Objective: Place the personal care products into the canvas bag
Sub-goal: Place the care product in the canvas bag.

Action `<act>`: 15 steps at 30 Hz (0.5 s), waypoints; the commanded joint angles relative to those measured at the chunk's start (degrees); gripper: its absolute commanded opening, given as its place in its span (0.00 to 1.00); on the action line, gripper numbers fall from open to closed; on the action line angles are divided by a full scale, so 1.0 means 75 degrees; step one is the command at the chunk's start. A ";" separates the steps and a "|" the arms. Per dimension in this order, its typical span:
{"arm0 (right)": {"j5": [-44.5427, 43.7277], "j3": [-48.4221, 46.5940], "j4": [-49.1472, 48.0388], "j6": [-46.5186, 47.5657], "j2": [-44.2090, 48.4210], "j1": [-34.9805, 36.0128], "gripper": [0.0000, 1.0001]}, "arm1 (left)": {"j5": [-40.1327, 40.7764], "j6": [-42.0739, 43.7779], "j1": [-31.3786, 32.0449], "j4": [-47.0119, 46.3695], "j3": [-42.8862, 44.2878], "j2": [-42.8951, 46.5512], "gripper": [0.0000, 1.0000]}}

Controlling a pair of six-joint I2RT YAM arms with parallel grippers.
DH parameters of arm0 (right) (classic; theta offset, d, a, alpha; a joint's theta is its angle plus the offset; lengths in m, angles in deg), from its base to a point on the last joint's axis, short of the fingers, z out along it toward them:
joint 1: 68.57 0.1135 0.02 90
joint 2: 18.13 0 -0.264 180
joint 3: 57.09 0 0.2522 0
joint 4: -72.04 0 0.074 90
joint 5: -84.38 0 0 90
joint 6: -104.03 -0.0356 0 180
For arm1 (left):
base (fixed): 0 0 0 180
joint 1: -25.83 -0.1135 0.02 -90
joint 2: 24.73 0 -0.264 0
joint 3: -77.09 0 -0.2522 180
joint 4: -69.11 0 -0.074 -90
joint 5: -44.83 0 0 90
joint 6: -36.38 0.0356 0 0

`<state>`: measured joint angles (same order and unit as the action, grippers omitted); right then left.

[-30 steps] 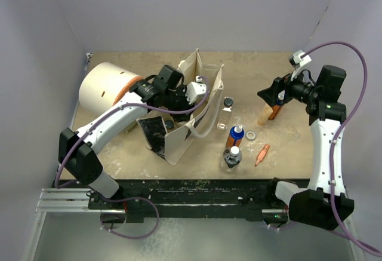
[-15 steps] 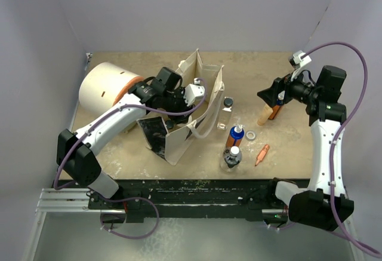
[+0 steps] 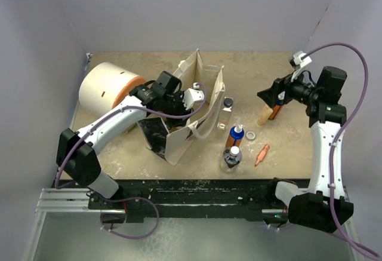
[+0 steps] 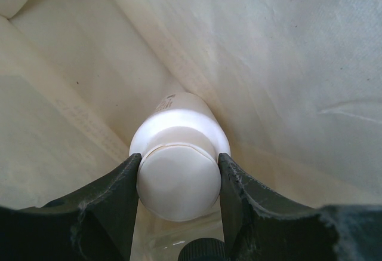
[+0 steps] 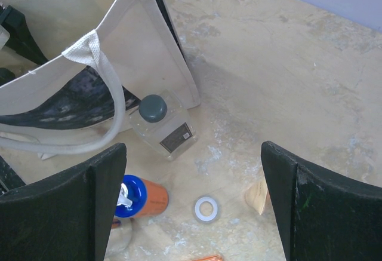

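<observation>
The left gripper (image 4: pixel 179 164) is being kept clenched on a white bottle (image 4: pixel 179 120). The bottle's capped end is being pinched between the two dark fingers (image 4: pixel 113 204), and its body is pointing away from the jaws, down into the canvas bag (image 4: pixel 298 64). Cream cloth is being shown on every side of this gripper, and the bottle is lying close against a seam of the bag's wall. Just beneath the fingers, at the near edge of the left wrist view, a dark cap on something clear is being glimpsed, too cropped to be named. In the overhead view a white drum (image 3: pixel 104 88) is lying outside the bag, behind the left wrist. The right gripper (image 5: pixel 192 147) is being held wide open and empty above the table (image 5: pixel 286 64), well apart from the bag. Ahead of its fingers a clear bottle (image 5: pixel 162 123) with a dark cap is standing just beside the foot of the bag. Close by one finger an orange bottle (image 5: pixel 143 198) with a blue top is being seen. Between the fingers a white ring (image 5: pixel 206 208) is lying flat, and near the other finger a beige tapered bottle (image 5: pixel 256 196) is standing. From above, a second orange bottle (image 3: pixel 274 113) is being partly hidden just under this gripper.
</observation>
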<state>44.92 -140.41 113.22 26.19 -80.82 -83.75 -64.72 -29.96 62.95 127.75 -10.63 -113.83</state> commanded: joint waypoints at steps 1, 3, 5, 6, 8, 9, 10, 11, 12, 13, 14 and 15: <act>0.0210 0.0018 -0.0231 -0.0005 0.0132 -0.0032 0.95 | -0.0462 0.0179 -0.0034 -0.0144 -0.0065 0.0245 0.12; 0.0197 0.0017 -0.0234 -0.0010 0.0133 -0.0029 0.95 | -0.0474 0.0244 -0.0028 -0.0115 -0.0082 0.0182 0.14; 0.0198 0.0017 -0.0234 -0.0017 0.0133 -0.0035 0.95 | -0.0478 0.0294 -0.0030 -0.0121 -0.0125 0.0131 0.16; 0.0198 0.0017 -0.0234 -0.0016 0.0133 -0.0035 0.95 | -0.0486 0.0304 -0.0028 -0.0125 -0.0153 0.0103 0.17; 0.0209 0.0005 -0.0218 -0.0006 0.0122 -0.0035 0.95 | -0.0502 0.0342 -0.0028 -0.0125 -0.0201 0.0030 0.19; 0.0201 0.0005 -0.0231 -0.0008 0.0110 -0.0031 0.95 | -0.0509 0.0367 -0.0029 -0.0127 -0.0223 -0.0005 0.21; 0.0168 0.0005 -0.0239 -0.0017 0.0093 -0.0033 0.95 | -0.0504 0.0385 -0.0028 -0.0128 -0.0235 -0.0037 0.22; 0.0126 0.0005 -0.0255 -0.0019 0.0071 -0.0028 0.95 | -0.0472 0.0395 -0.0038 -0.0117 -0.0236 -0.0063 0.23; 0.0101 -0.0005 -0.0240 -0.0011 0.0039 -0.0030 0.95 | -0.0454 0.0386 -0.0035 -0.0095 -0.0220 -0.0078 0.24; 0.0079 -0.0031 -0.0208 0.0015 0.0010 -0.0027 0.95 | -0.0452 0.0376 -0.0029 -0.0071 -0.0212 -0.0074 0.26; 0.0056 -0.0065 -0.0165 0.0078 -0.0011 -0.0027 0.95 | -0.0477 0.0348 -0.0030 -0.0058 -0.0189 -0.0060 0.28; 0.0041 -0.0111 -0.0114 0.0138 -0.0039 -0.0027 0.96 | -0.0502 0.0330 -0.0034 -0.0045 -0.0181 -0.0036 0.31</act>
<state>44.85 -140.26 113.02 26.22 -80.85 -83.75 -64.70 -27.14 62.89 126.94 -12.25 -114.97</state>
